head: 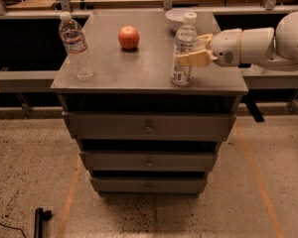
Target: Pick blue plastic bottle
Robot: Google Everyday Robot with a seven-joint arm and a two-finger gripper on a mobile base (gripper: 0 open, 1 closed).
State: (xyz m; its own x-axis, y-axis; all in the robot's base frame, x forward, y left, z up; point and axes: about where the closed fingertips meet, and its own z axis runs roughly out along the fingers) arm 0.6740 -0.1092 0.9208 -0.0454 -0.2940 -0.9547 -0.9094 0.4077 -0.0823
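The blue plastic bottle is clear with a white cap and a wide pale label. It stands upright near the front right of the grey cabinet top. My gripper reaches in from the right. One yellowish finger crosses the bottle's front at mid-height, and the other sits behind it. The gripper is shut on the bottle, whose base is at the table surface.
A ribbed clear bottle with a red-white band stands at the front left. A red apple lies at the back middle. A white bowl sits behind the held bottle. The cabinet has three drawers. A black object lies on the floor.
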